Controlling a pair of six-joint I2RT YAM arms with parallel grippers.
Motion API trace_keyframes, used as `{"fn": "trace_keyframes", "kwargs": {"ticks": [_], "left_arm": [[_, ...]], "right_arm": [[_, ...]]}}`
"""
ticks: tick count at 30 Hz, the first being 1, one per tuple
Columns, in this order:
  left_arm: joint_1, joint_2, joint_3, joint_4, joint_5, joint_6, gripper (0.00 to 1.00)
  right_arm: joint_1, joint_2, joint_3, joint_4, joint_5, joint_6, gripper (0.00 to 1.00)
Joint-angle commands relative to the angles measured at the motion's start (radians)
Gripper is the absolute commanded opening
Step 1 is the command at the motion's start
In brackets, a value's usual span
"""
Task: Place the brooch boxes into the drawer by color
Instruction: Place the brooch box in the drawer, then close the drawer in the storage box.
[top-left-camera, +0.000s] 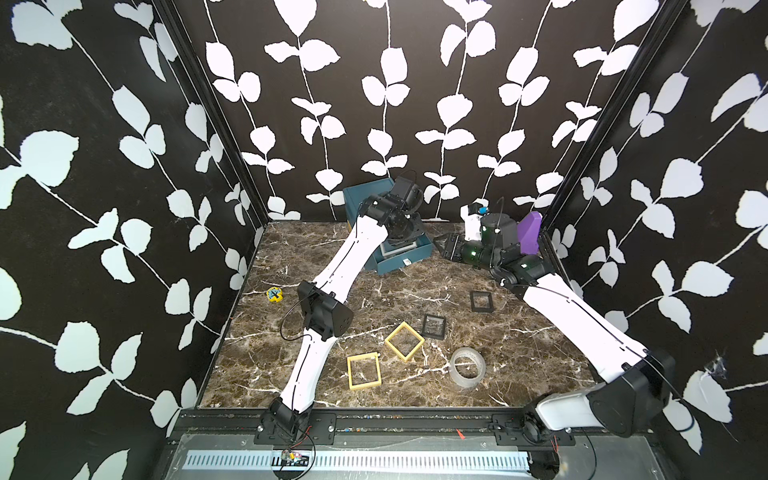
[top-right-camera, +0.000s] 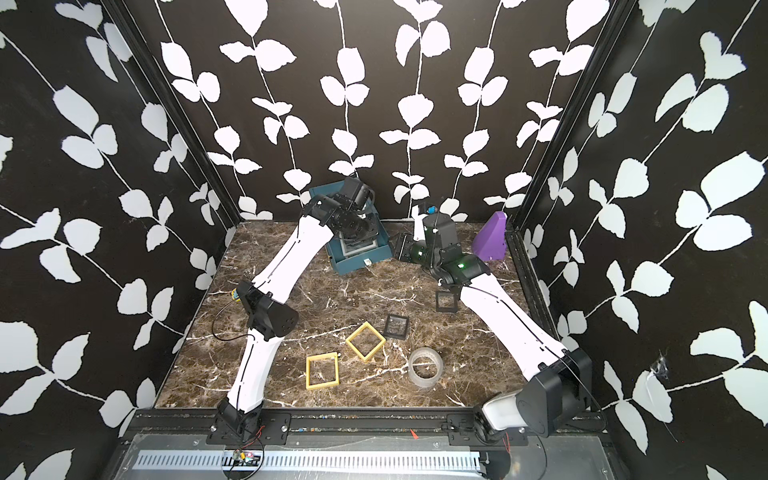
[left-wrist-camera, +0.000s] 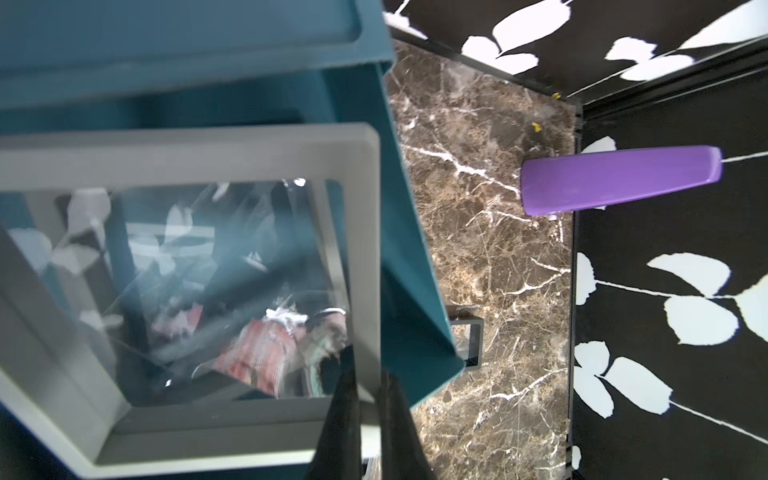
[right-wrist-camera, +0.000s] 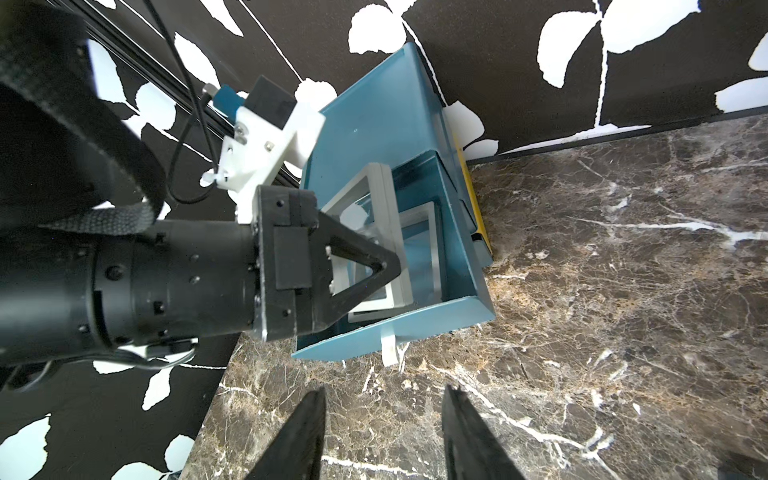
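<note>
The teal drawer chest (top-left-camera: 365, 195) stands at the back, with one drawer (right-wrist-camera: 395, 328) pulled out. Over it, my left gripper (left-wrist-camera: 369, 365) is shut on the rim of a grey brooch box (left-wrist-camera: 361, 249), which hangs tilted inside the drawer. A second grey box (right-wrist-camera: 436, 257) lies flat beneath. Two yellow boxes (top-left-camera: 351, 372) (top-left-camera: 394, 331) and two black boxes (top-left-camera: 433, 317) (top-left-camera: 481, 293) lie on the marble floor in both top views. My right gripper (right-wrist-camera: 385, 390) is open and empty, high over the floor just in front of the drawer's knob.
A purple wedge (top-left-camera: 530, 232) leans in the back right corner behind my right wrist. A clear tape roll (top-left-camera: 467, 368) sits near the front, right of the yellow boxes. A small yellow object (top-left-camera: 274, 294) lies by the left wall.
</note>
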Motion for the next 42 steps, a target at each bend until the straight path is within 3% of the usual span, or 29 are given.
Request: {"fn": "trace_keyframes", "kwargs": {"ticks": [1, 6, 18, 25, 32, 35, 42], "left_arm": [[0.008, 0.009, 0.013, 0.032, 0.038, 0.004, 0.13], [0.014, 0.008, 0.013, 0.012, 0.034, 0.015, 0.30], [0.018, -0.125, -0.001, 0.087, -0.051, 0.044, 0.34], [0.102, -0.333, -0.243, 0.207, -0.085, 0.095, 0.51], [0.258, -0.487, -0.552, 0.378, 0.035, 0.132, 0.60], [0.326, -0.515, -0.666, 0.477, 0.136, 0.124, 0.63], [0.408, -0.466, -0.717, 0.547, 0.276, 0.147, 0.67]], "right_arm": [[-0.004, -0.023, -0.015, 0.037, -0.016, 0.013, 0.48], [-0.003, -0.023, -0.016, 0.040, -0.016, 0.016, 0.49], [-0.001, 0.003, -0.023, 0.030, -0.042, 0.059, 0.47], [0.026, 0.015, -0.141, 0.186, -0.100, 0.256, 0.45], [0.050, 0.039, -0.267, 0.440, -0.140, 0.559, 0.46], [0.051, 0.056, -0.320, 0.521, -0.131, 0.676, 0.48], [0.050, 0.107, -0.383, 0.652, -0.100, 0.835, 0.51]]}}
